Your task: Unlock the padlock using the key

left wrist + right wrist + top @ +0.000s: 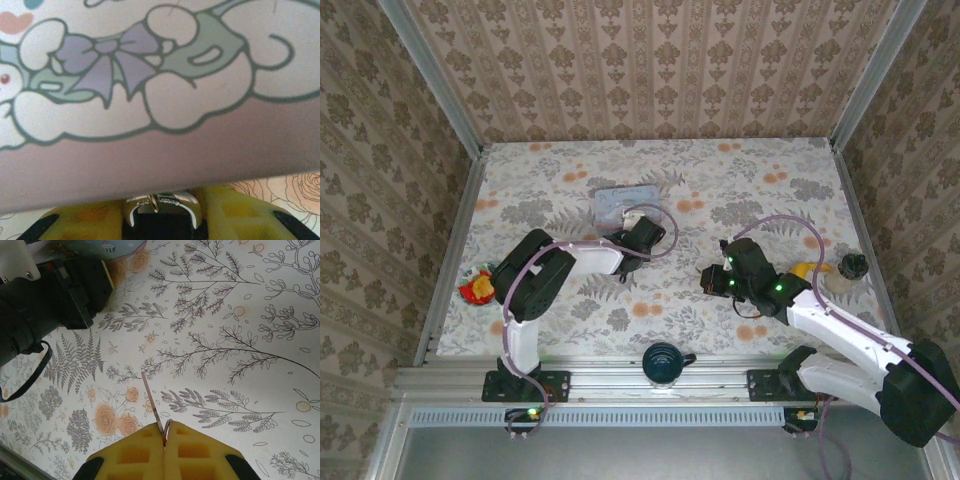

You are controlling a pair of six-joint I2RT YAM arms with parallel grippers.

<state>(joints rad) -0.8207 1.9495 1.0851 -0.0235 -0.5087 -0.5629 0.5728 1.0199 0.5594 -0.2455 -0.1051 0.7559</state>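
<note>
Left wrist view: left gripper (162, 220) grasps the padlock (161, 202) between its pads, just beside the cartoon tin (150, 75). Right wrist view: right gripper (165, 437) clenched on the key (151, 400), blade protruding over the floral table (225, 315).

Even soft light, faint shadows; left wrist view: tin (160, 75) blurred, too close; glint on padlock (161, 202) shackle.

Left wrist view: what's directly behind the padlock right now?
The pale blue cartoon tin, its wall rising just beyond the padlock shackle. The tin hides everything past it; the left gripper covers the padlock's sides.
</note>
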